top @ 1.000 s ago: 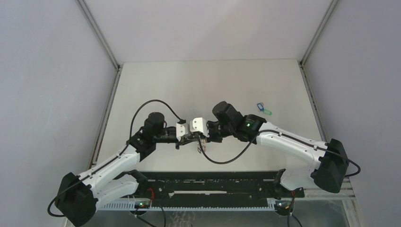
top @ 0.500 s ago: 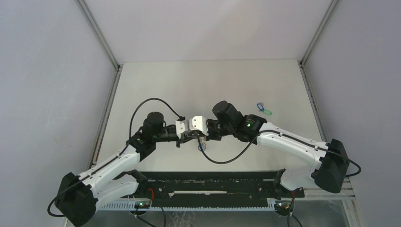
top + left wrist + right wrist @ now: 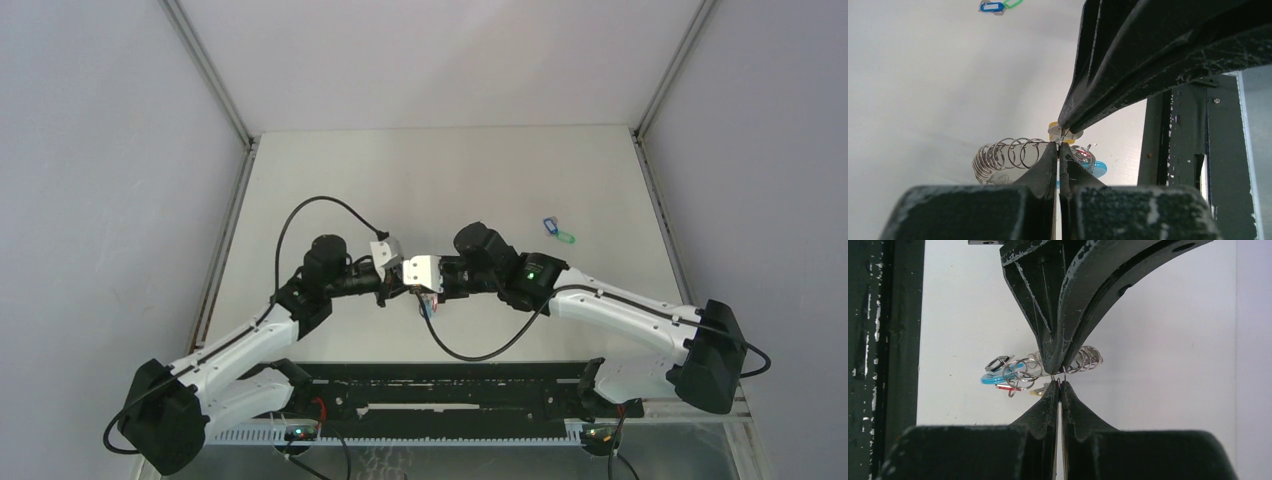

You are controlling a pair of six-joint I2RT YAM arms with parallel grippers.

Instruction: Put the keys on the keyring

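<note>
My left pincer and right pincer are both clenched on the keyring wire. Any twist could slip it, dropping the yellow key beside it.

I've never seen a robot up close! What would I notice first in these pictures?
The left gripper and right gripper meet tip to tip over the middle of the table, both pinched shut on a coily silver keyring with cyan and red bits. Far off to the right, a blue key tag and a green key tag lie together on it.
</note>
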